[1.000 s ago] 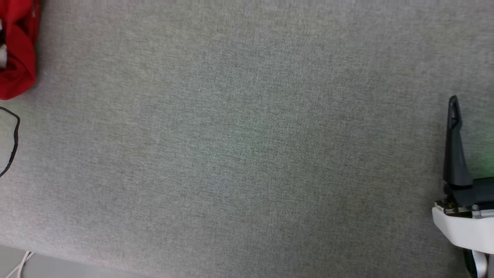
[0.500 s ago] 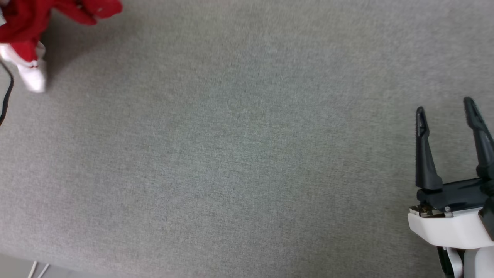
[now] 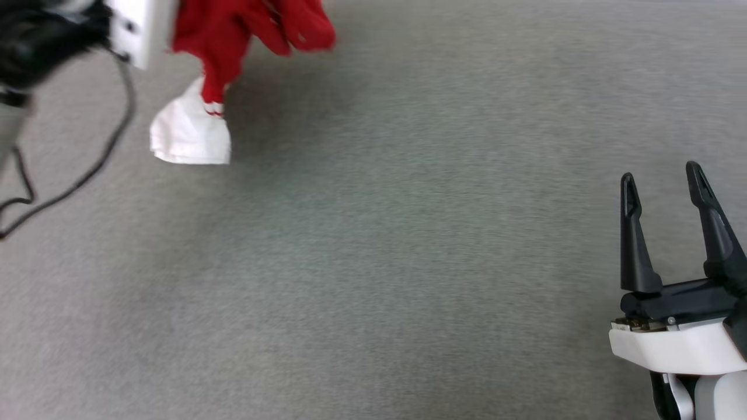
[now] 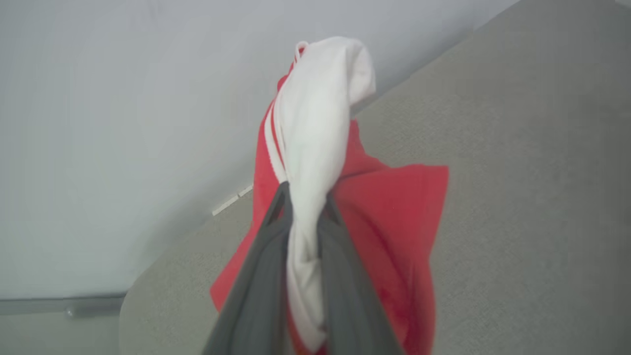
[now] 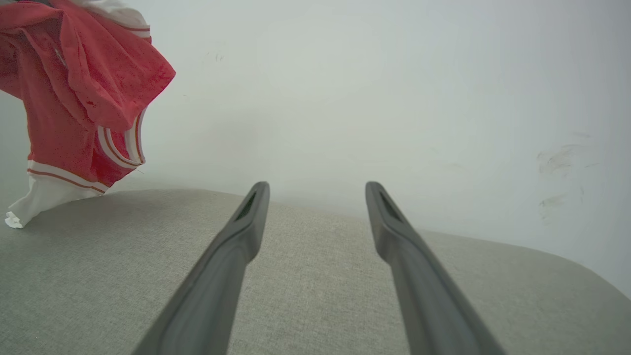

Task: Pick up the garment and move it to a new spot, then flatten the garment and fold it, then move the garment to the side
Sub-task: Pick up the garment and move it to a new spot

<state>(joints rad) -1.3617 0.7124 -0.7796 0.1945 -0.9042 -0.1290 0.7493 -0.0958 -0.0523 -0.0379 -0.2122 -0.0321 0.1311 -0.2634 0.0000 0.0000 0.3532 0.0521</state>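
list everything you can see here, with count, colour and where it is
garment: one, red with a white sleeve and striped trim, bunched, hanging at the head view's upper left
padded surface: one, grey fabric, under everything
cable: one, black, at the far left
wall: one, pale, behind the surface
left gripper: one, dark fingers shut on the garment
right gripper: one, dark fingers open, lower right, holding nothing

- The grey tabletop (image 3: 379, 262) lies open across its whole middle, between the shirt (image 3: 233, 29) and the right gripper (image 3: 660, 172).
- The shirt hangs over the far left part, its white sleeve (image 3: 189, 137) touching the top.
- A black cable (image 3: 99, 157) loops just beside it.
- A pale wall (image 5: 345, 88) closes off the far edge.
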